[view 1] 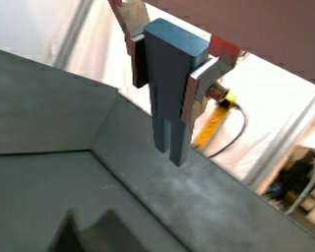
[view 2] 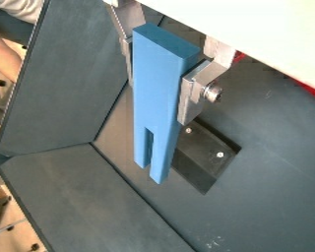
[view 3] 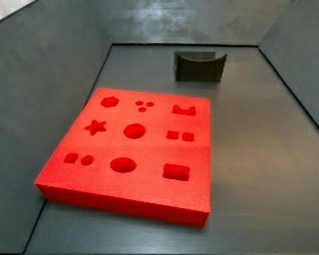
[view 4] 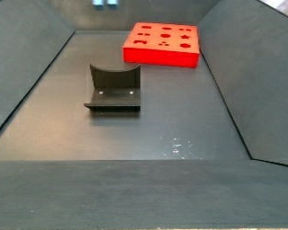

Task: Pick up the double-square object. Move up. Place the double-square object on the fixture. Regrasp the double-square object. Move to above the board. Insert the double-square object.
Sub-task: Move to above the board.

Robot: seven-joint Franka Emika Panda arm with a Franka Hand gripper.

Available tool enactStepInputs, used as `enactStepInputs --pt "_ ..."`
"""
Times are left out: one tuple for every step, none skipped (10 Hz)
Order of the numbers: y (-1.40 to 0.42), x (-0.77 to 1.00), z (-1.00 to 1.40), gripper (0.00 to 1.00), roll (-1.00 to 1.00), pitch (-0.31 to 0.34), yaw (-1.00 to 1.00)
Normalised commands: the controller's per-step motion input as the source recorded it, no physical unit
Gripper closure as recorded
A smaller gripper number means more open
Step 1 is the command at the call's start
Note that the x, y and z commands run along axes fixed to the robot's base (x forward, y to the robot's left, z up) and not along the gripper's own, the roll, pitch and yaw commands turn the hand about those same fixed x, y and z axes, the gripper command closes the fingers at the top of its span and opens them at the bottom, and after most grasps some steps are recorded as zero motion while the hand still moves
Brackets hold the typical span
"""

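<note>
My gripper is shut on the double-square object, a slate-blue bar hanging upright with its two square prongs pointing down. The silver fingers clamp its upper part, high above the floor. In a wrist view the fixture lies on the floor below and beside the prongs. Both side views show the fixture, dark with a U-shaped notch, standing apart from the red board. The arm is out of both side views; only two small blue tips show at one frame's upper edge.
Dark sloping walls enclose the grey floor on all sides. Beyond the enclosure wall, a black cable and white curtains show in a wrist view.
</note>
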Motion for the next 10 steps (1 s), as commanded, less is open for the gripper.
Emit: enactStepInputs --pt "-1.00 -0.83 0.41 1.00 -1.00 0.019 -0.03" --pt "-1.00 -0.88 0.45 1.00 -1.00 -0.007 -0.03" --pt "-1.00 -0.95 0.43 1.00 -1.00 -0.020 -0.03" --pt "-1.00 -0.97 0.43 1.00 -1.00 -0.025 -0.03" --pt "-0.75 -0.79 0.33 1.00 -1.00 -0.030 -0.03" --pt "-0.56 -0.61 0.25 1.00 -1.00 -0.030 -0.03" --pt "-0.25 -0.33 0.12 1.00 -1.00 -0.030 -0.03" --pt "-0.07 -0.16 0.04 1.00 -1.00 -0.034 -0.03" --pt "-0.01 -0.08 0.01 1.00 -1.00 -0.025 -0.04" --pt "-0.01 -0.07 0.03 1.00 -0.91 -0.031 -0.03"
